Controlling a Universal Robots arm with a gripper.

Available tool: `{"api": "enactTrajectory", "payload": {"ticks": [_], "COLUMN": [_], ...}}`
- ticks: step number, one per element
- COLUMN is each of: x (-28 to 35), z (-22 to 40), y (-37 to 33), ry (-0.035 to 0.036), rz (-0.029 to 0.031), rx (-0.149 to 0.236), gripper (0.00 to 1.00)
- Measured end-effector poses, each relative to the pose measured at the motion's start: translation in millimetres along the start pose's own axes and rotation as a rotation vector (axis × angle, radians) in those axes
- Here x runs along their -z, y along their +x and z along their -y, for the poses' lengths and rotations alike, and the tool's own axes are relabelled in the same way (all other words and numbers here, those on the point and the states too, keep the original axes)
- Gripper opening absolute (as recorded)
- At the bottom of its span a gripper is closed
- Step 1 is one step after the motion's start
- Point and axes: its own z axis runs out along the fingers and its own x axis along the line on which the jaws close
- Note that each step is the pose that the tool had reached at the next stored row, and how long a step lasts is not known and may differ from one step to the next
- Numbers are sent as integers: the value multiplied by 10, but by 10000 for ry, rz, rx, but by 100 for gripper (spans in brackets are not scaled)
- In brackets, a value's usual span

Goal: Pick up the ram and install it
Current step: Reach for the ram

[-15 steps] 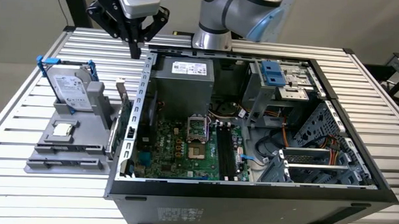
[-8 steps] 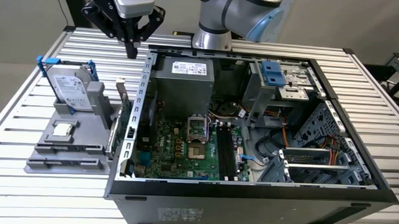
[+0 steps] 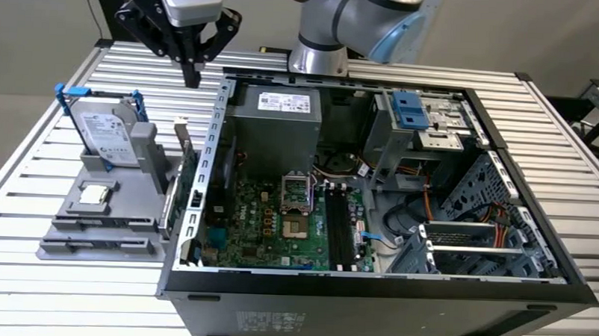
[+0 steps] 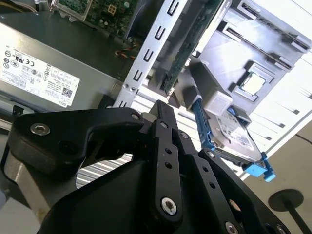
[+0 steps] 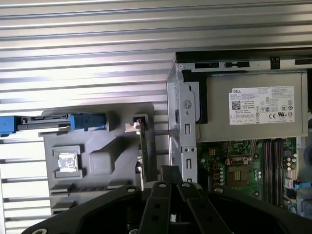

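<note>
The expansion card is a thin dark green board standing on its edge in a slot along the grey fixture [image 3: 109,206], on the side nearest the computer case. It also appears in the exterior view [image 3: 184,186] and in the second wrist view [image 4: 187,46]. My gripper [image 3: 191,80] hangs above the slatted table past the fixture's far end, outside the case's back corner. Its fingers are shut with nothing between them in both wrist views [image 4: 161,107] [image 5: 170,170]. The motherboard's long black slots [image 3: 339,229] lie inside the case.
The fixture also carries a silver hard drive in a blue bracket [image 3: 111,135] and a small square chip [image 3: 94,194]. The case's perforated metal wall [image 3: 213,135] rises right beside the expansion card. A grey power supply [image 3: 281,115] fills the case's back corner.
</note>
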Motion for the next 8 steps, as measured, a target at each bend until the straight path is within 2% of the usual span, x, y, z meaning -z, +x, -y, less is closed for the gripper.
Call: {"api": "enactTrajectory", "payload": {"ticks": [8], "x": [1], "z": [5], "y": [74], "ry": [0], "rz": [0], "rx": [-1], "gripper": [0]}}
